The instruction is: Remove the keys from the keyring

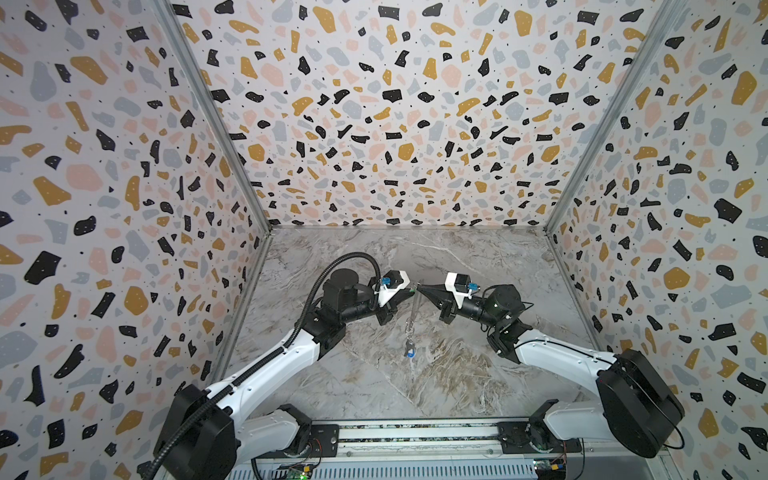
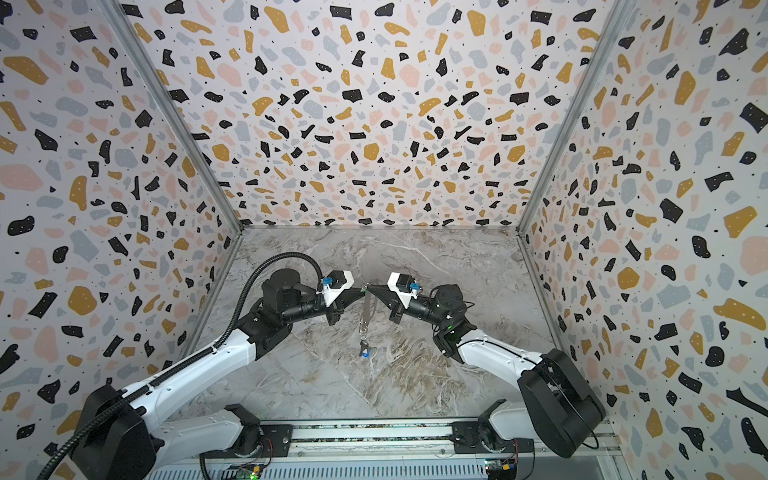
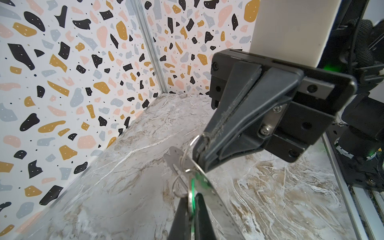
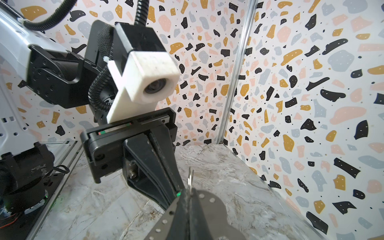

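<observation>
Currently: blue key [image 2: 365, 353] hangs at the keyring's [image 2: 368, 309] near end, over the table [image 2: 436, 374]. At its far end, left hand [image 1: 412, 290] clamps the green key [image 3: 192, 187] (seen edge-on); right hand [image 1: 418, 286], closed too, pinches the keyring itself.

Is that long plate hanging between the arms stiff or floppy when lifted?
Probably stiff: the keyring hangs straight from the right arm's jaws. Likely light, since their tips alone carry it. The blue key on its rings would probably swing.
</observation>
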`<action>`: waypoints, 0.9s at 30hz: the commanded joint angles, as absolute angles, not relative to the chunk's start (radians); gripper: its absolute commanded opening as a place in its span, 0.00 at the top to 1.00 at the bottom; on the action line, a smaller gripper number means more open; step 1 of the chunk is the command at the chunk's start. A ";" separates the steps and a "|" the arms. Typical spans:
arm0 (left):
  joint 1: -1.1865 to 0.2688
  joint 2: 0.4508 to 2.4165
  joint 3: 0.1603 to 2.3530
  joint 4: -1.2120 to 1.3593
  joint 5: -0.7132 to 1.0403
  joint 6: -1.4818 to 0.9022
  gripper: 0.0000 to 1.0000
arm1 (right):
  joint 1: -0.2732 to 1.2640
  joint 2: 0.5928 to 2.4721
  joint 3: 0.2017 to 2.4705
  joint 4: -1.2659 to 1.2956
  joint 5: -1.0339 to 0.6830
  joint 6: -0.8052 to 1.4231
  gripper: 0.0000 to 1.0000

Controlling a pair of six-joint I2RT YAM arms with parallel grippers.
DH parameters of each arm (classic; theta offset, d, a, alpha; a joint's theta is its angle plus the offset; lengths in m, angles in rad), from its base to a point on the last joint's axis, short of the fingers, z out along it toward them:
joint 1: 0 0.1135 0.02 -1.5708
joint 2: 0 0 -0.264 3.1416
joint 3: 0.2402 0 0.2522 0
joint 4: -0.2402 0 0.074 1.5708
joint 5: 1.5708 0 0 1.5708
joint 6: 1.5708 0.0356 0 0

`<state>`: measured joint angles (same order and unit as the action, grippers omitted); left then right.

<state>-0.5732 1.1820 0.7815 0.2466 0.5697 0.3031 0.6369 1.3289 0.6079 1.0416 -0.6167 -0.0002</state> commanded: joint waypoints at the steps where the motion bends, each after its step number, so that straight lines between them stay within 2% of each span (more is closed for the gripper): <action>1: -0.594 1.196 0.817 0.217 0.577 0.340 1.00 | 0.647 1.313 0.611 1.149 -0.555 0.017 1.00; 9: -0.626 1.215 0.859 0.145 0.569 0.393 1.00 | 0.650 1.316 0.601 1.173 -0.529 0.024 1.00; 11: -0.626 1.208 0.859 0.129 0.546 0.401 0.81 | 0.648 1.314 0.598 1.172 -0.535 0.022 1.00; 14: -0.619 1.184 0.862 0.089 0.504 0.425 0.73 | 0.641 1.314 0.597 1.161 -0.565 0.018 1.00; 21: -0.511 1.089 0.844 0.094 0.604 0.407 0.73 | 0.620 1.308 0.589 1.163 -0.623 0.021 1.00; 27: -0.497 1.051 0.843 0.173 0.677 0.363 0.77 | 0.614 1.313 0.588 1.179 -0.679 0.028 1.00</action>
<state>-0.5003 1.0630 0.8406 0.0944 0.6044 0.3977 0.6189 1.3289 0.5880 1.1156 -0.6334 0.0120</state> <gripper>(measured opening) 0.236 0.045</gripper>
